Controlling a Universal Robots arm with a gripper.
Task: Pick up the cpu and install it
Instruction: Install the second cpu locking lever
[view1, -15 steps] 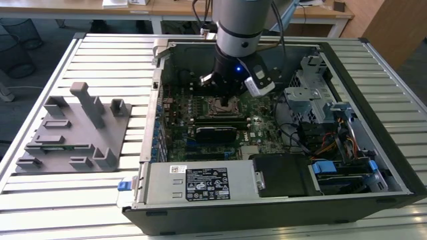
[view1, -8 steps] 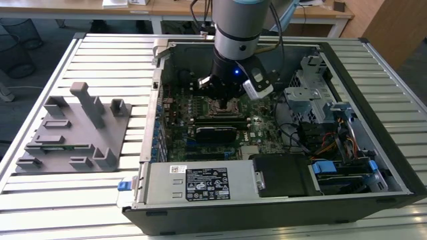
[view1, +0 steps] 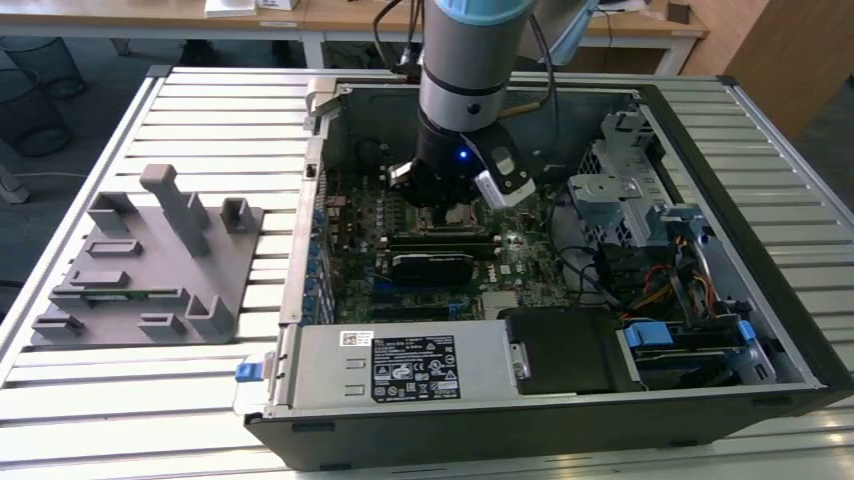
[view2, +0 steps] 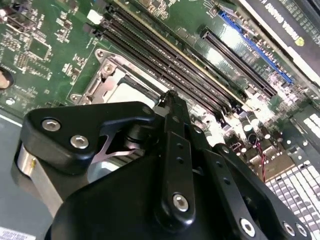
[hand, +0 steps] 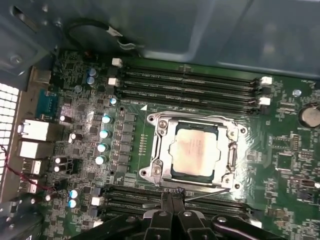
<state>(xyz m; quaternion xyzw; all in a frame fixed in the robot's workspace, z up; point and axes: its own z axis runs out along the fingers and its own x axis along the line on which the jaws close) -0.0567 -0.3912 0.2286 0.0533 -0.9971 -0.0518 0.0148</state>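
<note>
The cpu (hand: 195, 150), a flat silver-grey square, lies seated inside the metal-framed socket (hand: 160, 145) on the green motherboard (hand: 130, 145). In the first wrist view my gripper (hand: 172, 196) sits just beside the socket's edge, next to the memory slots, its black fingers pressed together with nothing between them. The second wrist view has the shut fingers (view2: 172, 107) over the socket frame (view2: 107, 70). In the exterior view the gripper (view1: 451, 208) hangs low inside the open computer case (view1: 334, 150), right above the socket.
Rows of black memory slots (hand: 190, 82) flank the socket on both sides. A drive cage and cables (view1: 641, 230) fill the case on the exterior view's right. A grey parts holder (view1: 147, 260) lies on the slatted table on the exterior view's left.
</note>
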